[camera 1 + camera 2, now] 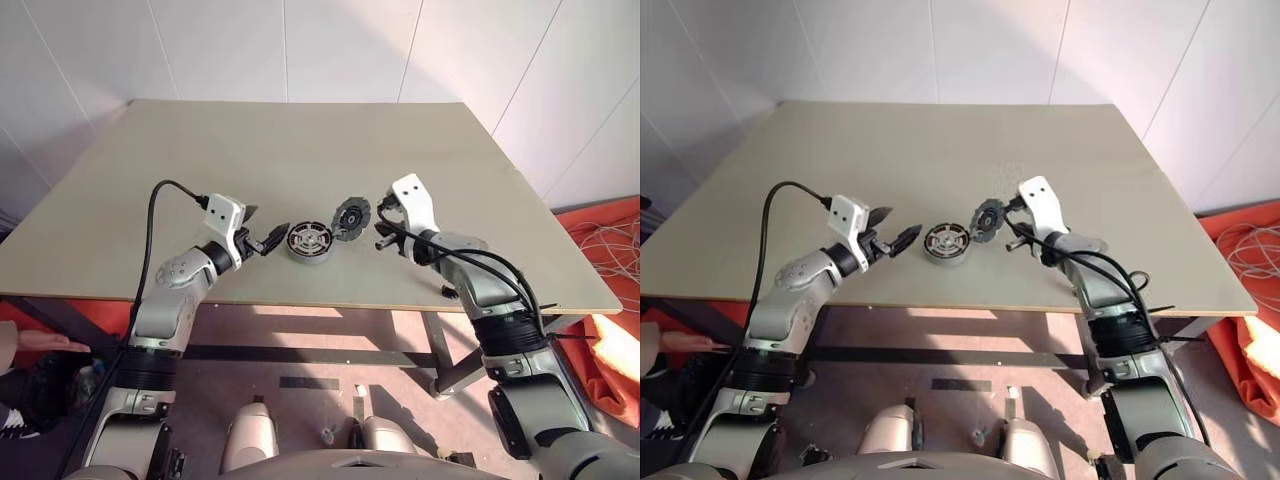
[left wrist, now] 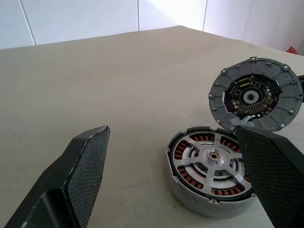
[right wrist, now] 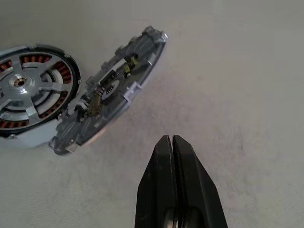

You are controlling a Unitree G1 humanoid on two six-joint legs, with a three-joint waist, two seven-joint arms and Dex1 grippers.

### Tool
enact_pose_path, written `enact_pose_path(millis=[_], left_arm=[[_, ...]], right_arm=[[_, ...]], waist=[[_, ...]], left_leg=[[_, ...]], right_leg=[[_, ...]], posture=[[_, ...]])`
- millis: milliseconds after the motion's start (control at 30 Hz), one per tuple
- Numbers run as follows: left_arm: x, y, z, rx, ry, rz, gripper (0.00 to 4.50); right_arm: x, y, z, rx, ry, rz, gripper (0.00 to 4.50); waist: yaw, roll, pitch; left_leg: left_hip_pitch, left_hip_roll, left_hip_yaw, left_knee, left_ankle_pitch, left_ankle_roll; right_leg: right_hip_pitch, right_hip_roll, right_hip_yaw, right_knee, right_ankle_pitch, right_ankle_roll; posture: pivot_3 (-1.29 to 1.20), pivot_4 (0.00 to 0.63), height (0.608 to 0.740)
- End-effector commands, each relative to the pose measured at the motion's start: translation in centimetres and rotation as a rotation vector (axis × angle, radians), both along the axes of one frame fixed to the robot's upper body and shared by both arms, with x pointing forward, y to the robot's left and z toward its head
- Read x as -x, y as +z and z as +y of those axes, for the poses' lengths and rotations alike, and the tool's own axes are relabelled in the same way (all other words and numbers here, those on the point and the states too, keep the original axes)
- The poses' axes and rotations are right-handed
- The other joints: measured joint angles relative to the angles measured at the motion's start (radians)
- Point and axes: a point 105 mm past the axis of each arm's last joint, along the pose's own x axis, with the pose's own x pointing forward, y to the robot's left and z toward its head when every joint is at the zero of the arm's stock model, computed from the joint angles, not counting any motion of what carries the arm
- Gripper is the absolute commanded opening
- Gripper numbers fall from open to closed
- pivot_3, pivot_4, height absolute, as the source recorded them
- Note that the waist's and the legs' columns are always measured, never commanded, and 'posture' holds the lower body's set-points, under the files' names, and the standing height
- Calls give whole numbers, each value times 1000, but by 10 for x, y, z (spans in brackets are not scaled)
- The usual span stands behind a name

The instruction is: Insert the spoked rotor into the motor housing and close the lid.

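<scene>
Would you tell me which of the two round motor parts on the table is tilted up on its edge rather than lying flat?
The lid, the grey ribbed disc, leans on edge against the motor housing, which sits flat.

A bare beige counter [image 1: 300,150] carries the short dark round motor housing [image 1: 309,242], silvery spoked rotor [image 2: 212,159] seated inside; the ribbed grey lid [image 1: 350,217] leans tilted against the housing.

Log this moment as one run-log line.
rotor: seated in housing | lid: tilted, leaning on housing, not closed | left gripper: open beside housing | right gripper: shut, empty
</scene>
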Motion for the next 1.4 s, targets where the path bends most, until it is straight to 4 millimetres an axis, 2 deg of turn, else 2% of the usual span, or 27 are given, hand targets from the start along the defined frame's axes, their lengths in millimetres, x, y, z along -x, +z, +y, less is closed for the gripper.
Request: enact_pose_path(millis=[33,300,900,1200,1400], left_arm=[[0,16,2,1,5,-61,4500],[-1,16,6,0,16,-59,4500],[-1,14,10,-2,32,-54,4500],[-1,14,13,-4,41,-55,4500],[-3,16,14,-5,47,-57,4500]], right_arm=[[-3,29,23,-67,77,-87,10],[5,42,52,-136,190,-96,10],[16,6,86,-151,284,8,10],[18,-19,88,-127,285,68,10],[16,-25,82,-114,263,74,10]], waist=[[0,0,0],[0,0,0],[0,0,0],[0,0,0],[0,0,0]], left_leg=[[0,0,0,0,0,0],[0,0,0,0,0,0],[0,0,0,0,0,0],[0,0,0,0,0,0],[0,0,0,0,0,0]], right_leg=[[0,0,0,0,0,0],[0,0,0,0,0,0],[0,0,0,0,0,0],[0,0,0,0,0,0],[0,0,0,0,0,0]], posture=[[0,0,740],[0,0,740],[0,0,740],[0,0,740],[0,0,740]])
